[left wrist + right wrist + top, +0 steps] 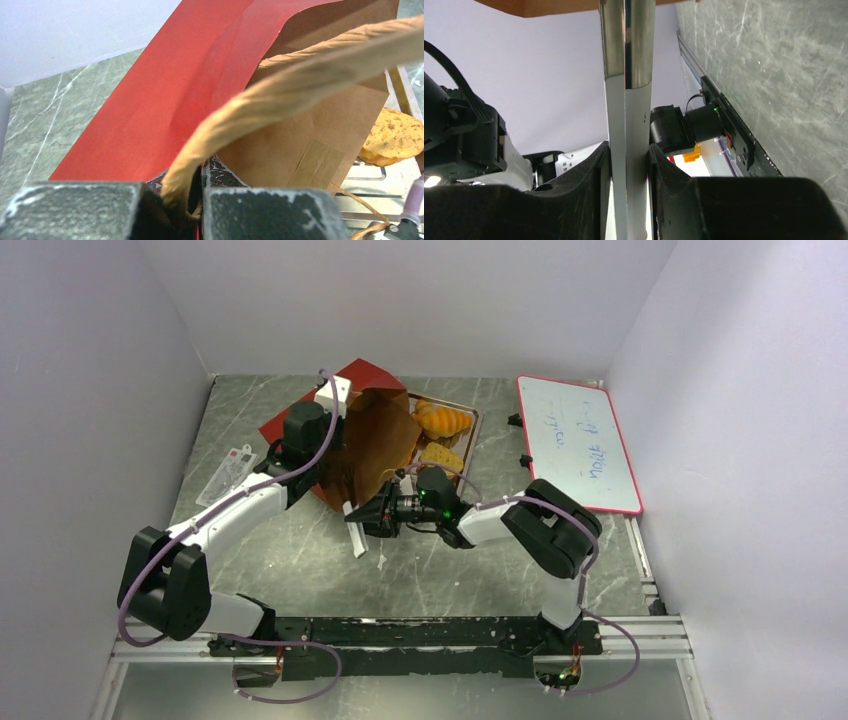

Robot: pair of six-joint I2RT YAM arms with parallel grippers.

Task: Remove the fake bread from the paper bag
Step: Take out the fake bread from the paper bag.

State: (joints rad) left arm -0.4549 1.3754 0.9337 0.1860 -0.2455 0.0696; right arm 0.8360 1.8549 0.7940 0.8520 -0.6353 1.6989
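Note:
The rust-red paper bag point(368, 445) lies tipped at the middle back, its brown inside point(320, 125) facing the camera. My left gripper point(338, 405) point(192, 182) is shut on the bag's tan twisted-cord handle point(280, 87), at the bag's top edge. Fake bread sits on the silver tray point(472, 426) to the right of the bag: a ridged croissant point(443, 418), a flat piece point(441, 456) and a round golden piece point(392, 137). My right gripper point(362, 517) point(629, 160) is shut on silver tongs point(625, 100), in front of the bag's mouth. I cannot see whether bread is inside the bag.
A red-framed whiteboard point(580, 443) lies at the right. A small white card point(231, 471) lies at the left near the wall. White walls close in three sides. The arms' mounting rail point(400, 632) runs along the near edge.

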